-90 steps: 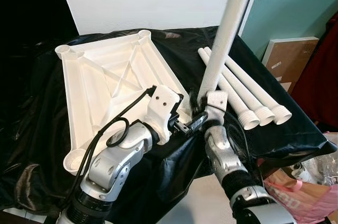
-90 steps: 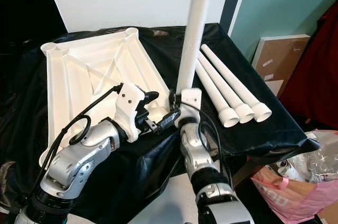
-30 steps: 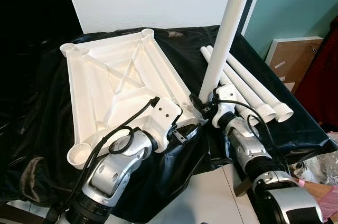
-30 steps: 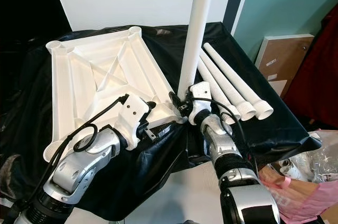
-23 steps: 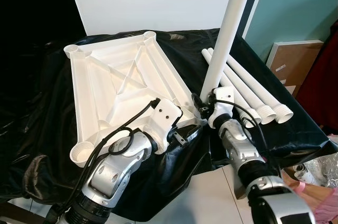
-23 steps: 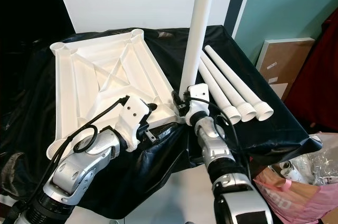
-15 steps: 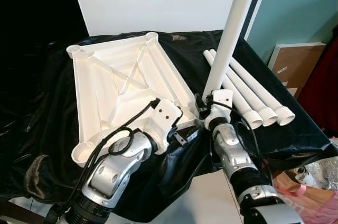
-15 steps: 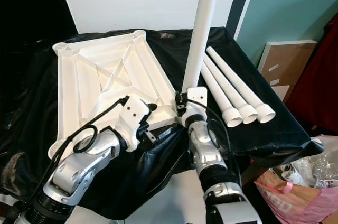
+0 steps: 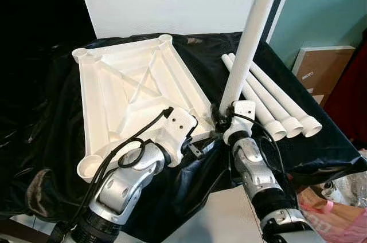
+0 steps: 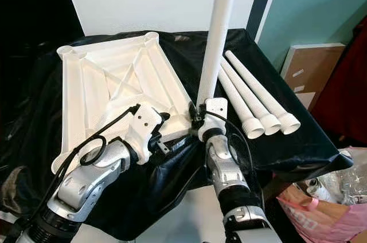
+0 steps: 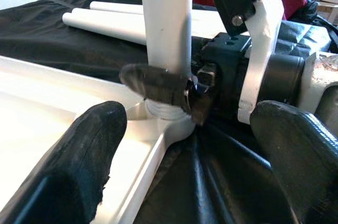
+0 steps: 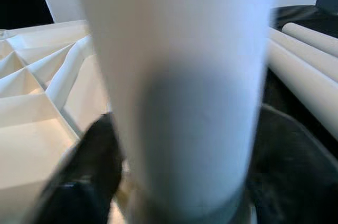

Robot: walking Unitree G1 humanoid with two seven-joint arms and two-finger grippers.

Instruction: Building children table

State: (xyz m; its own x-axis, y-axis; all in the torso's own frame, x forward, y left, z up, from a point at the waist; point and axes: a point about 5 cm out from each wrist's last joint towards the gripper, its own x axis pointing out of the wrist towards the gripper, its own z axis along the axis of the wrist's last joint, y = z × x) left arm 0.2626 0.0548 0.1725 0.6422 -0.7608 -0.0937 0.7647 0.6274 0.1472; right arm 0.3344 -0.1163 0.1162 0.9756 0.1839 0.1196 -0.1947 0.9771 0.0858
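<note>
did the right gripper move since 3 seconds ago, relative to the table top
Yes. The right gripper, shut on the upright leg, now sits at the table top's near right corner socket; earlier it held the leg's base short of that corner.

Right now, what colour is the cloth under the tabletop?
Black and glossy: the cloth shows best in the left eye view, under the white tabletop.

We see the tabletop (image 9: 126, 97) lying at nine o'clock of three legs (image 9: 269, 102); one leg (image 9: 246, 48) stands in its corner
</note>
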